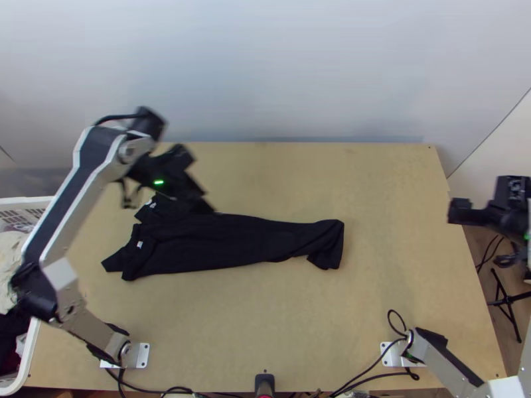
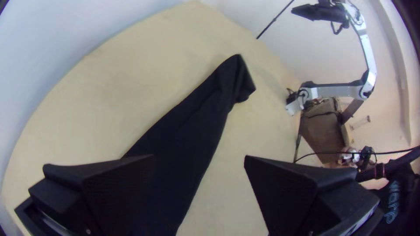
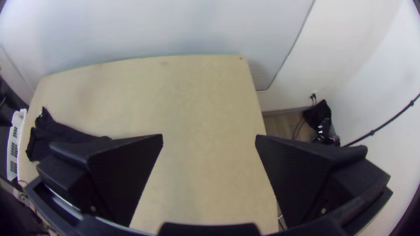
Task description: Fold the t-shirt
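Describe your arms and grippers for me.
The left arm and right arm have silver-grey links and black joints. The left gripper and right gripper have wide, flat black fingers. A black cable and a green light show near the left wrist.

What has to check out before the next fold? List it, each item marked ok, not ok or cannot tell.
1. Black t-shirt wholly on the wooden table: ok.
2. Its hem end lying flat: not ok, rumpled and partly turned over.
3. Left gripper open: ok.
4. Left gripper free of contact with the cloth: cannot tell.
5. Right gripper open: ok.
6. Right gripper over the shirt: not ok, it is beyond the table's right edge.
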You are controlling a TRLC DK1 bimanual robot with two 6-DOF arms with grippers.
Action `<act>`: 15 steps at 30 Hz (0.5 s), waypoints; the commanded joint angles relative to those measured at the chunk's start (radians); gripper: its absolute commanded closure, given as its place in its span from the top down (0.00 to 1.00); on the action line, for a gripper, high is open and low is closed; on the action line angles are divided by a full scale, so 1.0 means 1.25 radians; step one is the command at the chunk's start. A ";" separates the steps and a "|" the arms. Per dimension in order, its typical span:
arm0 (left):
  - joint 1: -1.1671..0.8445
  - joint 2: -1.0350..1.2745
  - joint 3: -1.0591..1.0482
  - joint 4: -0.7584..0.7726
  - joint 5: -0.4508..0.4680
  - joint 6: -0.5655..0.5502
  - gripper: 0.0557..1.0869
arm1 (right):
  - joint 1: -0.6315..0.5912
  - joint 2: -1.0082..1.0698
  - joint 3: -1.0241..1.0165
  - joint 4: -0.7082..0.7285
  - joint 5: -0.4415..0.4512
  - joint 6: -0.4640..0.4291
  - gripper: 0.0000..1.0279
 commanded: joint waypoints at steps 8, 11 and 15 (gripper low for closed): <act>0.337 -0.167 -0.399 -0.018 -0.336 0.252 0.95 | 0.386 0.117 0.039 0.024 0.018 0.026 0.96; 0.386 -0.180 -0.405 -0.023 -0.380 0.279 0.95 | 0.400 0.129 0.040 0.035 0.018 0.036 0.96; 0.435 -0.184 -0.421 -0.044 -0.431 0.283 0.86 | 0.428 0.129 0.024 0.035 0.018 0.040 0.96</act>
